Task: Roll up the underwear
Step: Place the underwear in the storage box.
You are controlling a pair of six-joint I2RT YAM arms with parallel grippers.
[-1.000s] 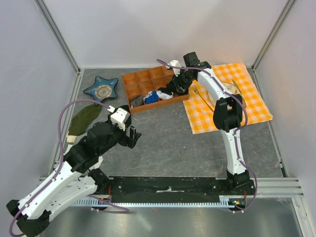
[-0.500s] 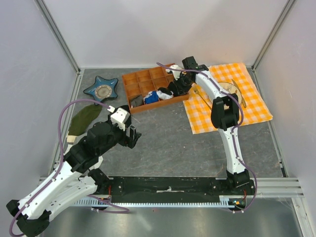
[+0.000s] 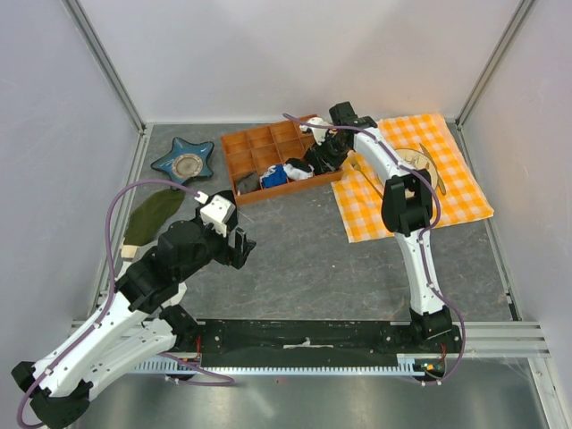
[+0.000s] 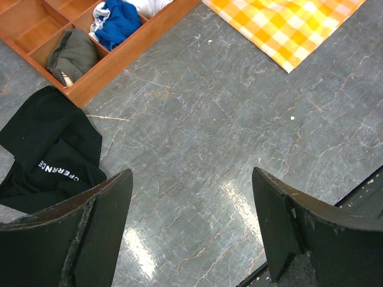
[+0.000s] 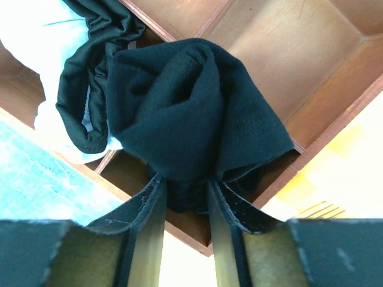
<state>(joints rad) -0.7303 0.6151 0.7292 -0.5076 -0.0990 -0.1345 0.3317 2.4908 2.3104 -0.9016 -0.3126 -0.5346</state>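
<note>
The underwear is a bunched black fabric bundle over the right end compartments of the orange wooden tray. My right gripper is partly open at its lower fold, with both fingers pressed into the cloth. In the top view the right gripper is at the tray's right end, with the underwear just left of it. My left gripper is open and empty, hovering over bare grey table; in the top view it is at the left middle.
A smaller black cloth with pale lettering lies left of the left gripper. The tray holds a grey cloth and a blue cloth. An olive-green cloth, a blue star dish and an orange checked cloth also lie on the table.
The right arm's wrist lowered a little at the tray's right end and is still moving. The left arm has not moved.
</note>
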